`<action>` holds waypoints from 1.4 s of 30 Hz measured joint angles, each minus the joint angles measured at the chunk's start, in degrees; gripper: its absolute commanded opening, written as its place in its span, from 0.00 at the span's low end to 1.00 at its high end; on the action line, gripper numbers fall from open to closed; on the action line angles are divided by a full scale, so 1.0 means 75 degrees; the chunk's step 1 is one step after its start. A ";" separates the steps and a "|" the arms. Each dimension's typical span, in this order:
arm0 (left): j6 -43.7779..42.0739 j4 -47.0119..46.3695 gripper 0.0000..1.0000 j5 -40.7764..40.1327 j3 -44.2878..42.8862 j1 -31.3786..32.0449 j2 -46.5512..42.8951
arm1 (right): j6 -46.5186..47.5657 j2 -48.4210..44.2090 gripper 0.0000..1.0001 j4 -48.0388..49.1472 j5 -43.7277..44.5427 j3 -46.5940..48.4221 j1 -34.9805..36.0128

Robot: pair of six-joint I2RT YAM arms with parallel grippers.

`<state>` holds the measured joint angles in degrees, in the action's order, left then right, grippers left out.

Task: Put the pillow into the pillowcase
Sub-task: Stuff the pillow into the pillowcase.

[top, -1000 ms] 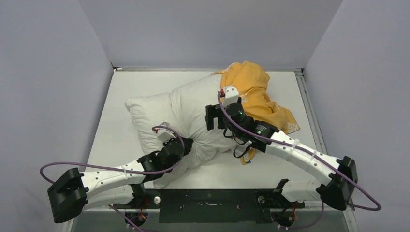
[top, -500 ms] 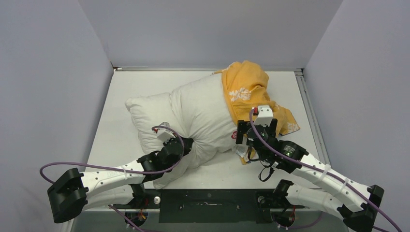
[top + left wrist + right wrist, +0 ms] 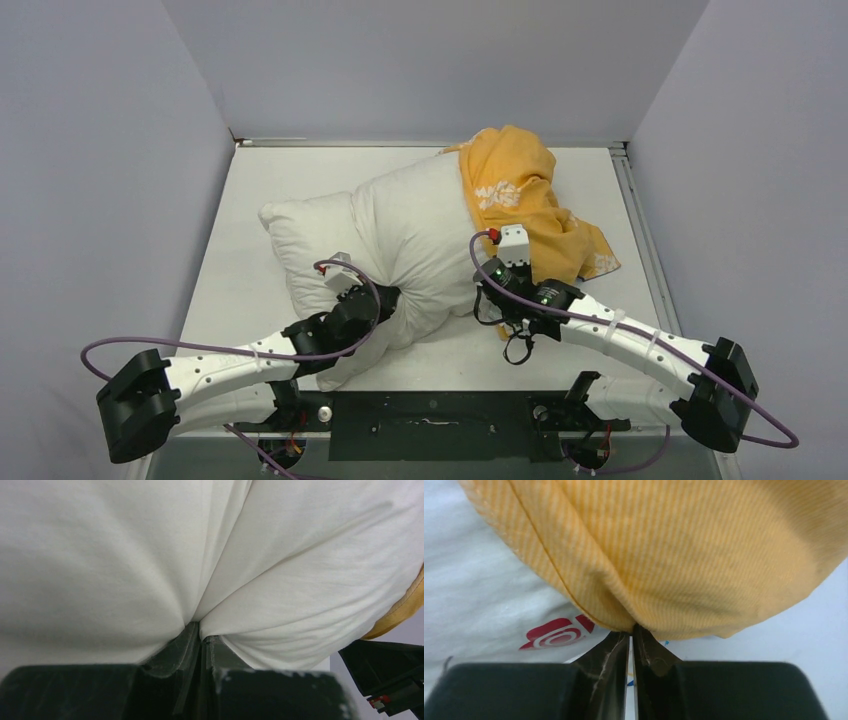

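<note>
While your left gripper [image 3: 201,636] clamps the pillow [image 3: 390,225], your right gripper [image 3: 631,629], pinching the pillowcase [image 3: 704,555] hem, has bare pillow lying leftward.

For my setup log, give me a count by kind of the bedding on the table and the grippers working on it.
pillow: 1
pillowcase: 1
grippers: 2 (left gripper, right gripper)
Total: 4

One pillow [image 3: 400,235], one pillowcase [image 3: 515,185], one table [image 3: 300,175] — and one left claw [image 3: 200,631], one right claw [image 3: 631,630].
</note>
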<state>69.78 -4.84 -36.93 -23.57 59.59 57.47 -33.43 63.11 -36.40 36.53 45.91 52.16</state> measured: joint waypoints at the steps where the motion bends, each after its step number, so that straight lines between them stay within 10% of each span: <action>1: -0.0009 0.0032 0.00 0.0015 -0.0009 0.0000 -0.0023 | 0.0055 0.0093 0.05 0.0070 -0.0012 0.0012 -0.0003; 11: -0.0131 0.0245 0.00 0.0044 -0.0038 -0.0003 -0.0254 | 0.0886 0.0219 0.05 0.0425 -0.1201 0.0414 -0.0119; 26: -0.0309 0.0050 0.00 -0.0178 -0.0525 0.0009 0.0874 | 0.0659 0.1413 0.05 0.3153 -0.6939 0.0373 -0.0195; 32: -0.0286 0.0283 0.00 -0.0670 -0.0866 0.0187 0.1358 | 0.0495 0.1740 0.06 0.3506 -0.7510 0.0329 -0.0082; 42: 0.0096 0.0268 0.00 -0.0516 -0.0495 0.0469 0.0565 | 0.1309 0.0335 0.94 0.1594 -0.4354 0.1915 0.0309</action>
<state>70.50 -2.83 -40.80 -27.29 63.11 61.71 -23.62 65.63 -24.45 3.88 60.27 54.48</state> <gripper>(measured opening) 0.030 0.756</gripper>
